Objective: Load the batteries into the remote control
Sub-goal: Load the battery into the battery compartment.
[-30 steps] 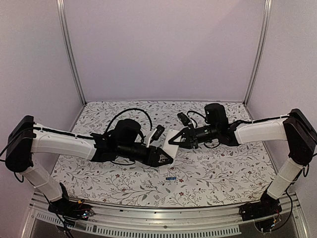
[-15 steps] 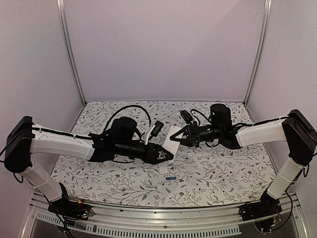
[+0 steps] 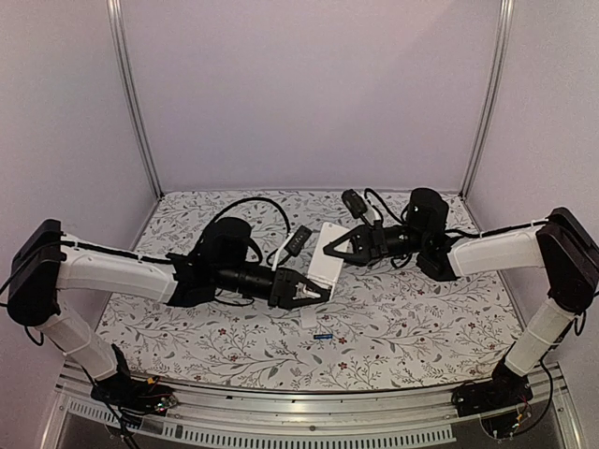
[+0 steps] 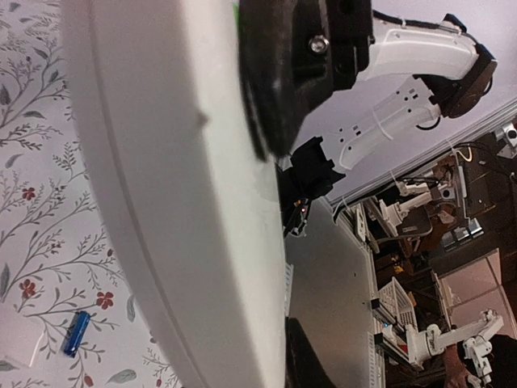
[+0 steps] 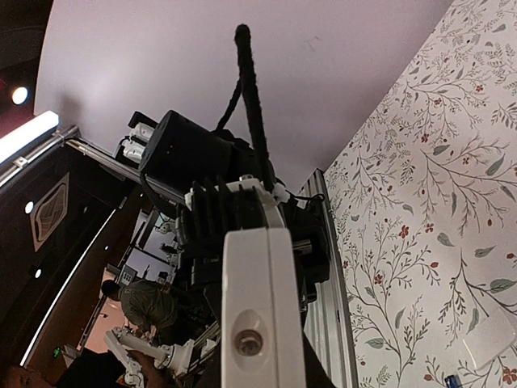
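Observation:
The white remote control (image 3: 327, 255) hangs in the air between my two arms. My right gripper (image 3: 343, 251) is shut on its upper end. In the right wrist view the remote (image 5: 257, 275) stands end-on between the dark fingers (image 5: 262, 360). My left gripper (image 3: 314, 290) meets its lower end. In the left wrist view the remote (image 4: 161, 202) fills the frame against one dark finger (image 4: 311, 360); the other finger is hidden. The blue battery (image 3: 324, 335) lies on the table and shows in the left wrist view (image 4: 77, 333). The blackish battery is out of view.
A small flat white cover piece (image 3: 309, 321) lies on the floral tablecloth (image 3: 421, 318) just behind the blue battery, and shows in the left wrist view (image 4: 20, 349) and the right wrist view (image 5: 485, 343). Metal frame posts stand at the back corners.
The right gripper has raised the remote a little. The left gripper has followed it up, closing at the remote's lower end.

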You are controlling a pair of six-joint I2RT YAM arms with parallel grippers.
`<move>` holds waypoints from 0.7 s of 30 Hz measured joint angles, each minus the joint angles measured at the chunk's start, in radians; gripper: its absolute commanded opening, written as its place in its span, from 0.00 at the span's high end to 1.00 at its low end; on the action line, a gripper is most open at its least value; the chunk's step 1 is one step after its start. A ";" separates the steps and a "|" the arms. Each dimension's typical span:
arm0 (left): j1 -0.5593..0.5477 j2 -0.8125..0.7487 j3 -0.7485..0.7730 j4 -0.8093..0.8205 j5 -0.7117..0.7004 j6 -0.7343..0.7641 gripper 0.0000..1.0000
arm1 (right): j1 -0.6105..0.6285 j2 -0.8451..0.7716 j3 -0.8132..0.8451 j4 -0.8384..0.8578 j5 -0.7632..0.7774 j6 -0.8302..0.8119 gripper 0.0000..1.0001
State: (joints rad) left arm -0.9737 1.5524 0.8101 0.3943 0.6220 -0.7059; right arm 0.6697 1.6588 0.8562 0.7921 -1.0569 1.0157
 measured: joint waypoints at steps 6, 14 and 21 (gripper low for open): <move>0.002 -0.004 -0.010 0.057 0.022 -0.005 0.72 | -0.003 -0.014 0.000 0.036 -0.011 0.017 1.00; 0.001 -0.028 -0.064 -0.071 -0.037 0.071 0.34 | -0.010 -0.019 0.003 -0.045 0.053 0.065 1.00; -0.008 -0.218 -0.140 -0.116 -0.194 0.177 0.15 | -0.011 -0.040 0.016 -0.259 0.114 -0.050 1.00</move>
State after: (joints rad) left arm -0.9821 1.3346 0.6701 0.2779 0.4282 -0.5285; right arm 0.6590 1.6184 0.8719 0.5327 -0.9432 0.9653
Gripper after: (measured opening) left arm 0.803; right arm 0.134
